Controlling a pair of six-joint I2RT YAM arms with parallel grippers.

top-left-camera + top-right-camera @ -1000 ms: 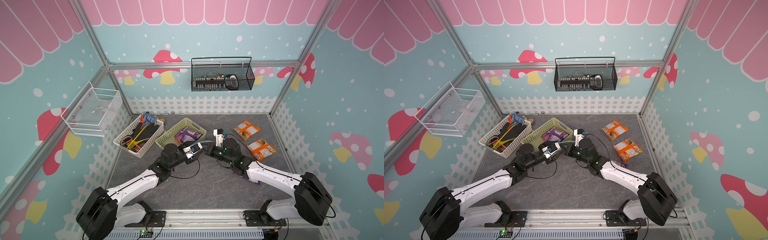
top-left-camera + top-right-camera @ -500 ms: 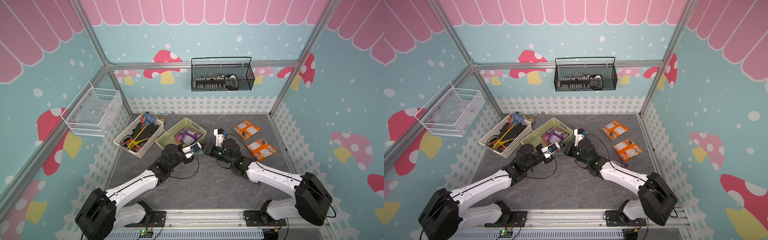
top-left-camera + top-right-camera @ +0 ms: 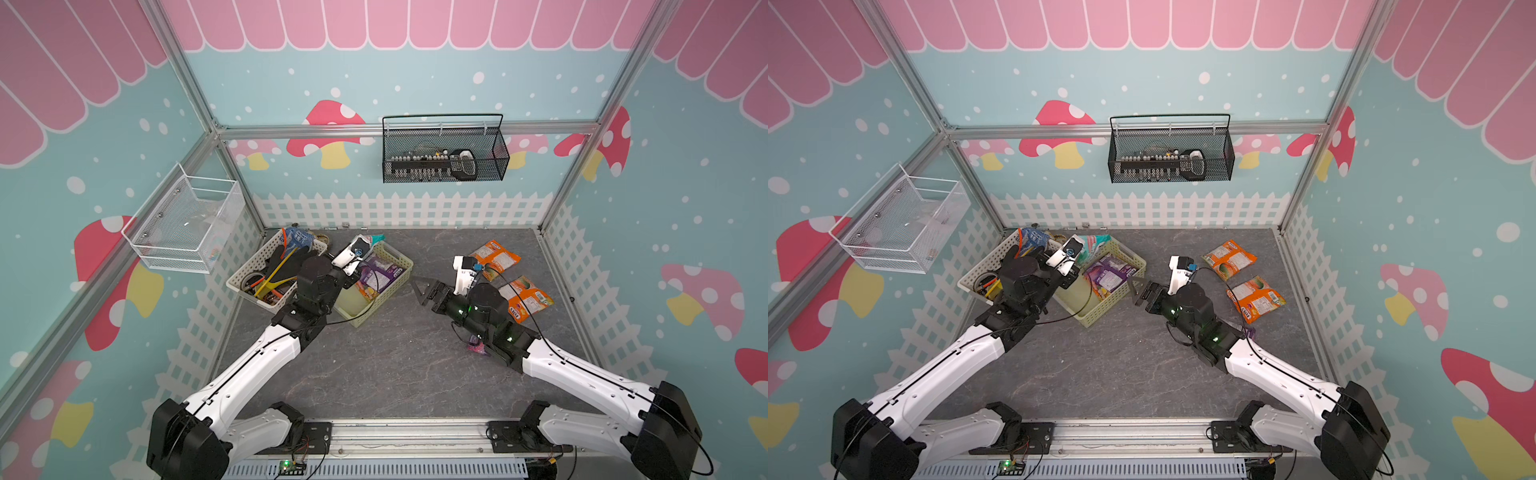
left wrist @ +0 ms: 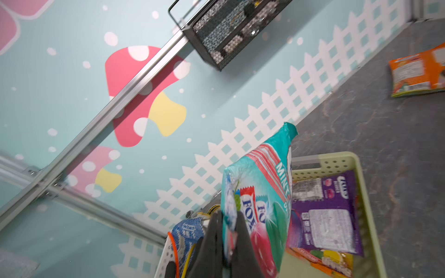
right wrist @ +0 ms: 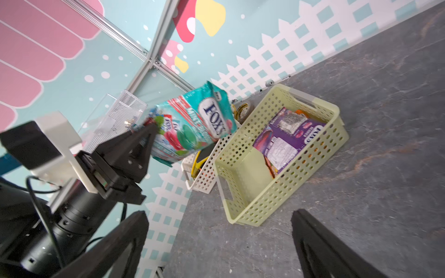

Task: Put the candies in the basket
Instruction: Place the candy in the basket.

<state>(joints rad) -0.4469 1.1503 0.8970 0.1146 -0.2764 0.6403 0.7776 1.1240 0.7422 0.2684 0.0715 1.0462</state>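
Note:
My left gripper [image 4: 228,216] is shut on the lower edge of a teal candy bag [image 4: 262,192], which hangs in the air above the far left corner of the pale yellow-green basket [image 3: 376,305]. In both top views the teal bag [image 3: 1096,243] shows just past my left wrist. A purple bag [image 3: 380,272] and an orange one [image 4: 325,261] lie inside the basket. Two orange bags [image 3: 494,257] [image 3: 528,299] lie on the floor at the right. My right gripper [image 3: 419,286] is open and empty, to the right of the basket. Another purple bag [image 3: 476,345] peeks out under my right arm.
A white perforated basket [image 3: 266,270] full of tools stands touching the yellow-green one on its left. A black wire basket [image 3: 444,158] hangs on the back wall and a white mesh one [image 3: 183,224] on the left wall. The white fence edges the grey floor.
The two grippers met over the floor. My left gripper shut on the teal bag and carried it back-left over the basket. My right gripper opened and drew away to the right.

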